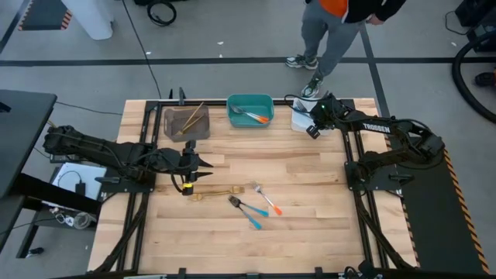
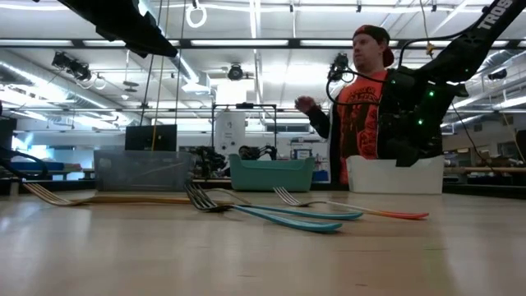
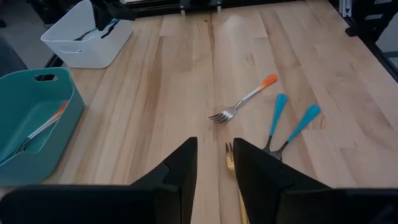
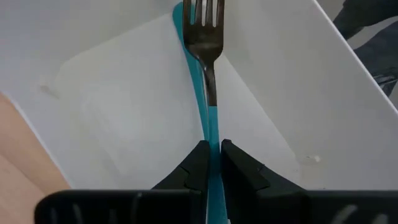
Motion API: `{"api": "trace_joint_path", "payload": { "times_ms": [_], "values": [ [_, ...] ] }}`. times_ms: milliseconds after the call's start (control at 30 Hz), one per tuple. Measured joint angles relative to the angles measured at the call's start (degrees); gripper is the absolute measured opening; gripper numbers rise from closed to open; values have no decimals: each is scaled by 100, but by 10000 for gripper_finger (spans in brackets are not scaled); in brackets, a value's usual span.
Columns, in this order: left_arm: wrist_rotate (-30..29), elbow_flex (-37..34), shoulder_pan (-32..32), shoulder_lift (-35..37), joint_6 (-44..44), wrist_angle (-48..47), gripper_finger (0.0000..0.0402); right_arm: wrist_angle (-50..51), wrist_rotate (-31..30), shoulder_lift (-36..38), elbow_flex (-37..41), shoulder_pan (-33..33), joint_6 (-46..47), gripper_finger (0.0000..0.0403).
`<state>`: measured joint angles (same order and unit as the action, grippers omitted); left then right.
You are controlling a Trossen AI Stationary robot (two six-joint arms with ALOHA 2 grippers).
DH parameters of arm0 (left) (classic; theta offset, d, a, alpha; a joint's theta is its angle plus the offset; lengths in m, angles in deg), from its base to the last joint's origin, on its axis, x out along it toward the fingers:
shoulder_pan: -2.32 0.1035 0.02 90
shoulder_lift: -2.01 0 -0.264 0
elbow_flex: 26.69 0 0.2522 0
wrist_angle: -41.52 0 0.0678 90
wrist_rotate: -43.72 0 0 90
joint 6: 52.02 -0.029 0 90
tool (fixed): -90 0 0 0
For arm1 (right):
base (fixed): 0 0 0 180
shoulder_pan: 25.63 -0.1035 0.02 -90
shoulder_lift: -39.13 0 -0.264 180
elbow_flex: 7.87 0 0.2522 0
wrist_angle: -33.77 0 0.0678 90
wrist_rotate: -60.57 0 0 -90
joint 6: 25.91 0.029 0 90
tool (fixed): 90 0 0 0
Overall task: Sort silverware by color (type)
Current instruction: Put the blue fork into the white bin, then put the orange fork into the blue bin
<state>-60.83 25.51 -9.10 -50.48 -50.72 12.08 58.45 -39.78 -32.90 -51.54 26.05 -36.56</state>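
Note:
My right gripper (image 4: 214, 155) hangs over the white bin (image 4: 124, 93) at the far right (image 1: 298, 122), shut on a blue-handled fork (image 4: 205, 37). A second blue handle (image 4: 189, 56) lies in the bin beneath it. My left gripper (image 3: 215, 155) stands open above the table's left middle (image 1: 209, 169), touching nothing. Just beyond its fingers a gold fork (image 3: 230, 155) lies flat (image 1: 213, 194). Two blue-handled forks (image 1: 248, 213) and an orange-handled fork (image 1: 266, 200) lie flat near the table's middle. My right gripper pinches the fork's blue handle (image 4: 213, 134) between its two fingers, just behind the metal neck. The fingers slant down into the white bin and lie along the fork. The tines point ahead, deeper into the bin; whether they touch its floor I cannot tell.
A grey bin (image 1: 186, 122) with gold pieces stands at the far left. A teal bin (image 1: 249, 110) with orange-handled pieces stands between it and the white bin. A person (image 2: 366, 107) stands beyond the far edge. Bare wood lies along the near edge.

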Motion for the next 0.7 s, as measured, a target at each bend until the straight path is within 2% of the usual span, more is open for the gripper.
{"api": "trace_joint_path", "payload": {
  "times_ms": [300,700],
  "values": [
    [0,0,-1,0,2,-4,112,-4,17,0,0,0,-6,51],
    [2,0,-2,0,5,-4,112,-13,33,0,0,-33,-2,75]
  ]
}}
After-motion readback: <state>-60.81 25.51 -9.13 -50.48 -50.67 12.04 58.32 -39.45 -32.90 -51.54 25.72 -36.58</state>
